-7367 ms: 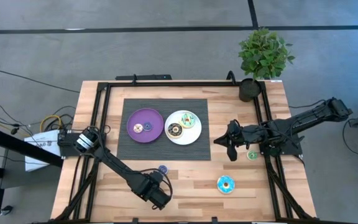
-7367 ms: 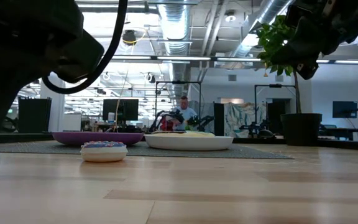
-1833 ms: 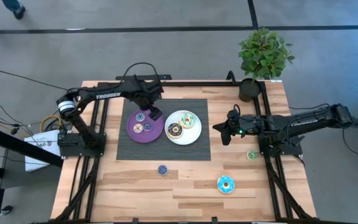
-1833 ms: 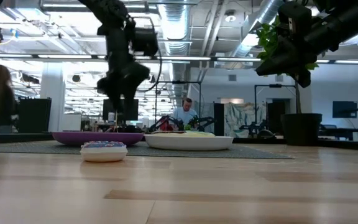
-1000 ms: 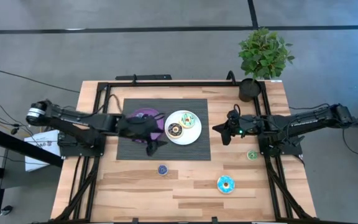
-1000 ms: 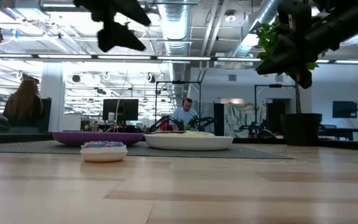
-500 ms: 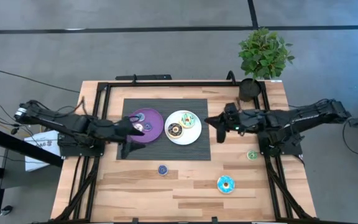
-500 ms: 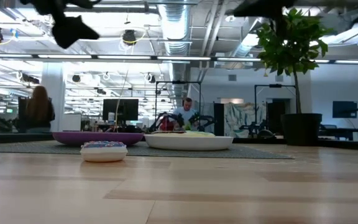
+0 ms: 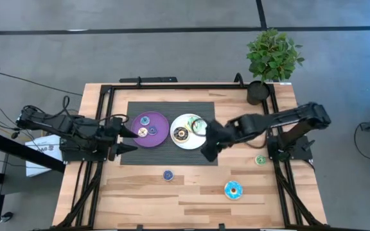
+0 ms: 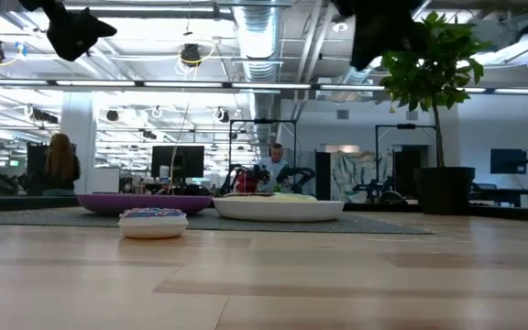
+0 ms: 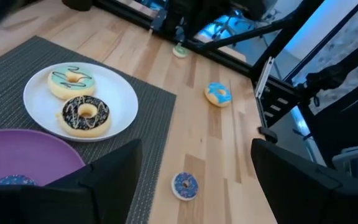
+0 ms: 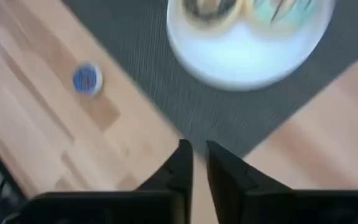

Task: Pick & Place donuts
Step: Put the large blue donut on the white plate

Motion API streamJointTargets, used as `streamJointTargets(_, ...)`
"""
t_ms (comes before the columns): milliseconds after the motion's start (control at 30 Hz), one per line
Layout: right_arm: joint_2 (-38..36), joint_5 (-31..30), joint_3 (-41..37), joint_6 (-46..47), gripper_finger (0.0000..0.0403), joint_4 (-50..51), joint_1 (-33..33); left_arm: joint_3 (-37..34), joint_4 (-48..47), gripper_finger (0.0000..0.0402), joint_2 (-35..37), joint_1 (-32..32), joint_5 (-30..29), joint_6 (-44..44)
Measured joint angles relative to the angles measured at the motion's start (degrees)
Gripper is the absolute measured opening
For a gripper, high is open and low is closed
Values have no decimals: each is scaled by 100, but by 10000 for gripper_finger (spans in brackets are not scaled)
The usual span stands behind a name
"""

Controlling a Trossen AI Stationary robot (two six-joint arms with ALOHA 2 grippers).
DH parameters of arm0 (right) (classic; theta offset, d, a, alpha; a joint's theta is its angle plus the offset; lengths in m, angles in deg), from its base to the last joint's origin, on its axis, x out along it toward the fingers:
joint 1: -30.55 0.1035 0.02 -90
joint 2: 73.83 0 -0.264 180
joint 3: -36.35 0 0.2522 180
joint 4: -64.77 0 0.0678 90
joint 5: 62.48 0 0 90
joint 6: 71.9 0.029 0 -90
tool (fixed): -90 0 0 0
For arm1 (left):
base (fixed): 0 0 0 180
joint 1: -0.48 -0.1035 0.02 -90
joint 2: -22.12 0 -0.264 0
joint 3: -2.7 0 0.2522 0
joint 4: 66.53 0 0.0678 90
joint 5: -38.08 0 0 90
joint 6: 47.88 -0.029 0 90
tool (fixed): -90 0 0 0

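Both grippers hang above the table and hold nothing. My left gripper (image 9: 126,137) (image 11: 197,186) is open beside the purple plate's (image 9: 158,136) left rim. My right gripper (image 9: 207,152) (image 12: 197,167) is shut over the mat, just off the white plate's (image 9: 191,144) near right rim. The purple plate carries small blue (image 9: 145,120) and cream (image 9: 142,132) donuts. A brown donut (image 9: 180,134) (image 11: 84,115) and a light green donut (image 9: 194,125) lie flat on the white plate. Flat on the wood lie a small blue donut (image 9: 167,174) (image 12: 87,79), a cyan donut (image 9: 232,190) and a small green donut (image 9: 261,160).
A dark ribbed mat (image 9: 169,154) lies under both plates. A potted plant (image 9: 272,61) stands at the far right corner. A black frame rail (image 9: 276,128) runs along the table's sides. Bare wood (image 9: 198,196) stretches along the near side. People show in the room behind.
My left gripper has risen from the bare wood along the near side to beside the purple plate's left rim. My right gripper has swung from beside the mat's right edge a little to the left, and now stands over the mat by the white plate. A small blue donut has moved from the wood onto the purple plate.
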Motion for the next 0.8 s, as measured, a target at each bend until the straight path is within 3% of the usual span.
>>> streamJointTargets(233,301,507,2,1089,139,747,693,0,-135,295,-194,0,-4,24)
streamJointTargets(667,610,585,1,2617,370,1189,1870,-2,-157,295,-708,0,-13,72)
streamJointTargets(800,956,808,0,2824,392,1259,2131,-2,-115,295,-776,0,-15,79)
